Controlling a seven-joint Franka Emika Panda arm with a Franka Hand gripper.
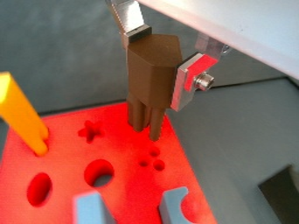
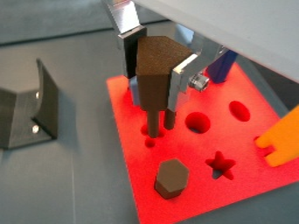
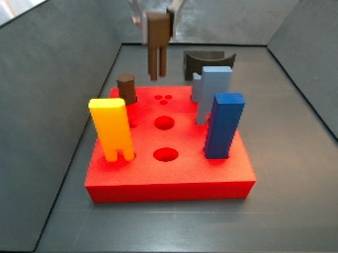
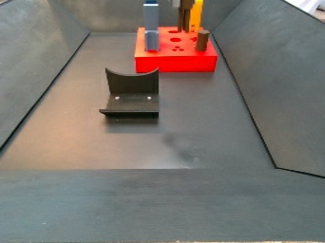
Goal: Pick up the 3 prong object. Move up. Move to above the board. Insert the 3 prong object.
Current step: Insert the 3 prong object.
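While fingers grip 3 prong object, prongs hover above board.

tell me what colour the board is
Red, clearest in a side view: the board, below the tool holding the 3 prong object.

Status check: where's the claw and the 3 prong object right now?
Claw shut on 3 prong object, above the board. Prongs clear of the three small holes, not inserted. Nothing in the way.
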